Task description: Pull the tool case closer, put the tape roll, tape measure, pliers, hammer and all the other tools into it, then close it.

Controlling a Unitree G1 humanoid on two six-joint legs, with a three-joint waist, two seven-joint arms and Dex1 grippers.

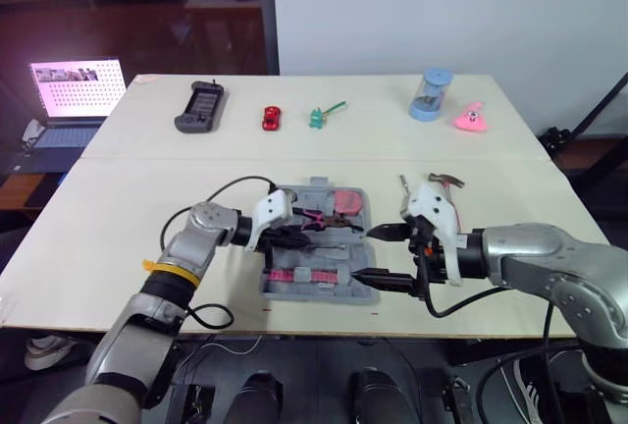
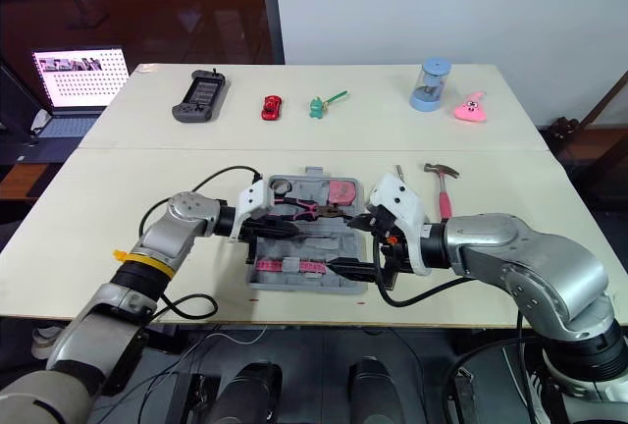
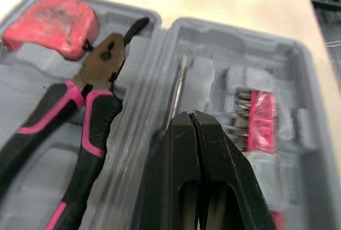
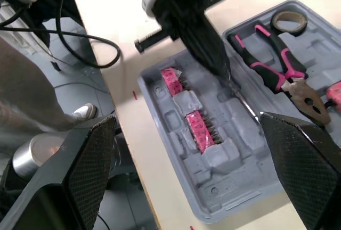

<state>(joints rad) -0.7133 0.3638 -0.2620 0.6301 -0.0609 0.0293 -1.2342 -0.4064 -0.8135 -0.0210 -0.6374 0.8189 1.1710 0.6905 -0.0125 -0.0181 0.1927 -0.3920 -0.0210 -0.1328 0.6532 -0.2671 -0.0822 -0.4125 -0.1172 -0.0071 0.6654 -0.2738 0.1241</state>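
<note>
Gray tool case [image 2: 319, 247] sits open near the counter's [image 2: 128, 179] front edge, with the pliers [image 2: 299, 211], tape roll [image 2: 282, 186] and pink tape measure [image 2: 343, 191] in its far half. Left gripper [image 2: 285, 232] is over the middle, fingers together. Right gripper [image 2: 351, 243] is at the case's right side, fingers spread wide. Hammer [image 2: 444, 188] lies on the counter nearby.

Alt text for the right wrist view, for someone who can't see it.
An open grey tool case holds pliers, a tape roll and pink bit strips; above it the left gripper is shut beside a thin metal shaft. The right gripper is open in the foreground.
</note>
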